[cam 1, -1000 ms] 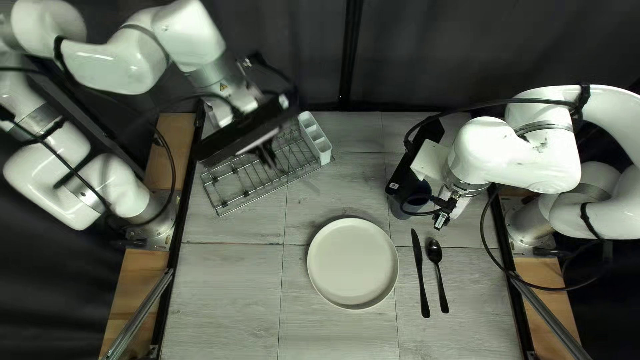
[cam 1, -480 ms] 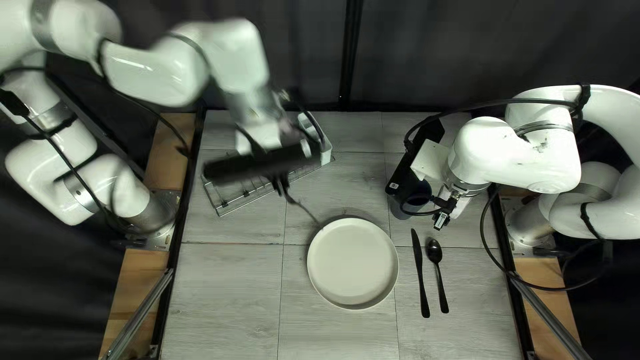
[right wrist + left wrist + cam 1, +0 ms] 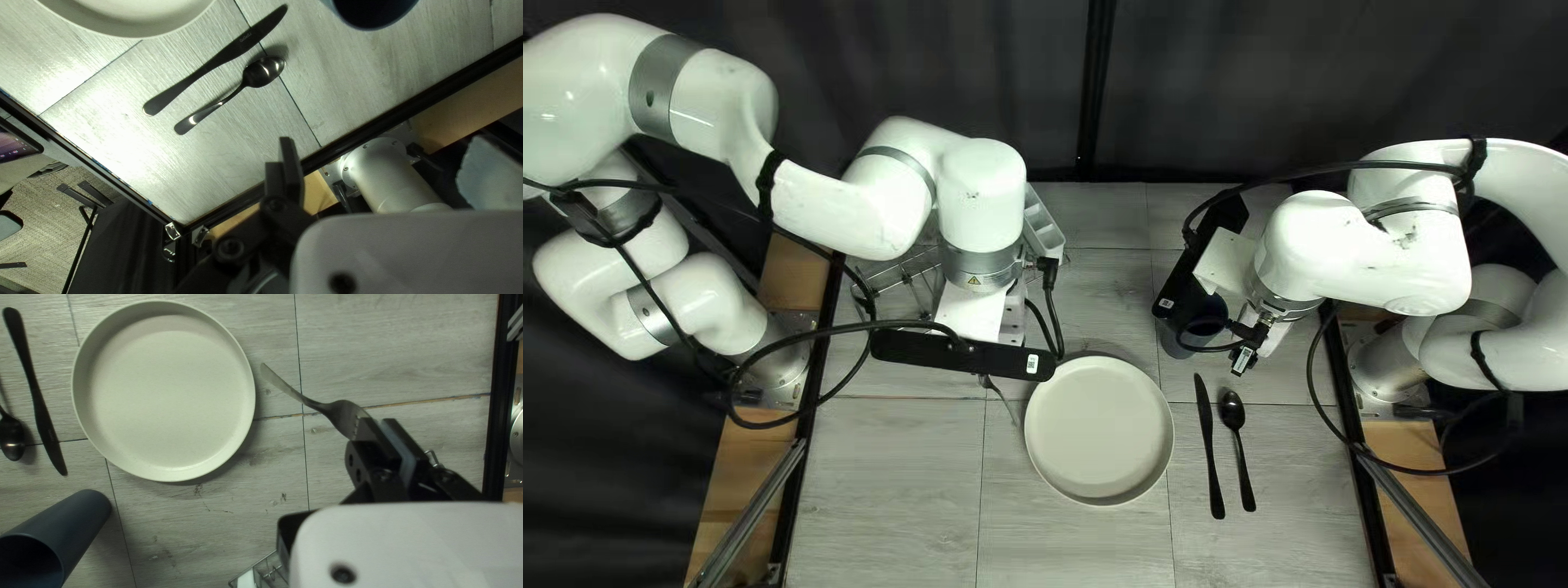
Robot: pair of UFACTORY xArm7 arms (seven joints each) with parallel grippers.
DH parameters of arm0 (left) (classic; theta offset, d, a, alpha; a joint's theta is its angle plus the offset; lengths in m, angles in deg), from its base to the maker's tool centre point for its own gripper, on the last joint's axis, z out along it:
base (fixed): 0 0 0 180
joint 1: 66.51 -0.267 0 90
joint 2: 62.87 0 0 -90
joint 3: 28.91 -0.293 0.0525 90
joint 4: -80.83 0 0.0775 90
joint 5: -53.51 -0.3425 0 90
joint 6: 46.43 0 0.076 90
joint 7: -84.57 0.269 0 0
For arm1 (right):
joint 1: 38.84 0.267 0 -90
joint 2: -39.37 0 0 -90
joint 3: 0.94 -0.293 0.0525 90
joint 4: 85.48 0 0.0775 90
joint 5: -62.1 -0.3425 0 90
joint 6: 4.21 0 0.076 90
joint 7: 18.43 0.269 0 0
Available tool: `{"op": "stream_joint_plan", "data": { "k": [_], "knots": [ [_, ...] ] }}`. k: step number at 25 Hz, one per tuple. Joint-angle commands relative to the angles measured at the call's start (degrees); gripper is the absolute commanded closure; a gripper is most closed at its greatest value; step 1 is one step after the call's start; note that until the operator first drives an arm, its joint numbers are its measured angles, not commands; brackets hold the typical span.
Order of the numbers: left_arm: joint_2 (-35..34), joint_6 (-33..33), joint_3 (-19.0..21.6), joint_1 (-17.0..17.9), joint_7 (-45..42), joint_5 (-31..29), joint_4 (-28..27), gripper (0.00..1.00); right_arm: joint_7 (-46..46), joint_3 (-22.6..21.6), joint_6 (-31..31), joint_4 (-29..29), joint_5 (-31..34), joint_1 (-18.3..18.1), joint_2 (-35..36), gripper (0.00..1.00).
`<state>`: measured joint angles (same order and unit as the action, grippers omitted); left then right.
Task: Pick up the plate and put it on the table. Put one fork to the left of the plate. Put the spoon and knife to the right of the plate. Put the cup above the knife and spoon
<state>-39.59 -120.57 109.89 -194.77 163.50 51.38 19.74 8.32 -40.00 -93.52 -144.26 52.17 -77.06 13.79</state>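
The left end effector (image 3: 361, 425) is clamped on the fork (image 3: 310, 402) at its tines, with the handle slanting toward the plate (image 3: 163, 390). In the top left view the fork hangs over the bench (image 3: 907, 490) at the plate's 10 o'clock. The best move, I judge, is to turn the handle to 6 o'clock, parallel with the knife (image 3: 1209, 449) and spoon (image 3: 1235, 441), then shift to 9 o'clock, lower it flat and release. The right end effector (image 3: 288, 163) stands open, with one finger showing. The grip hides the tines, and I cannot tell whether the handle touches the bench. The right arm half covers the cup (image 3: 1188, 331).
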Motion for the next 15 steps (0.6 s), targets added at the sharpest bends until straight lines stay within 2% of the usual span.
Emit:
{"op": "stream_joint_plan", "data": {
  "k": [1,4,6,10,12,15],
  "knots": [
    [5.2,4.8,6.0,-4.3,-8.0,-7.0,4.7,1.00,0.0,0.0,0.0,0.0,0.0,0.0,0.0,0.00],
    [7.4,4.2,9.4,-6.4,-12.1,-10.3,4.8,1.00,0.0,0.0,0.0,0.0,0.0,0.0,0.0,0.00],
    [8.0,2.3,10.5,-7.3,-12.4,-11.8,2.8,1.00,0.0,0.0,0.0,0.0,0.0,0.0,0.0,0.00],
    [8.9,0.1,10.7,-8.0,-10.3,-13.8,-0.1,1.00,0.0,0.0,0.0,0.0,0.0,0.0,0.0,0.00],
    [11.7,-0.1,11.1,-9.0,-9.2,-15.7,1.5,1.00,0.0,0.0,0.0,0.0,0.0,0.0,0.0,0.00],
    [12.2,0.0,11.2,-9.2,-9.1,-15.9,1.9,1.00,0.0,0.0,0.0,0.0,0.0,0.0,0.0,0.00]
  ]
}}
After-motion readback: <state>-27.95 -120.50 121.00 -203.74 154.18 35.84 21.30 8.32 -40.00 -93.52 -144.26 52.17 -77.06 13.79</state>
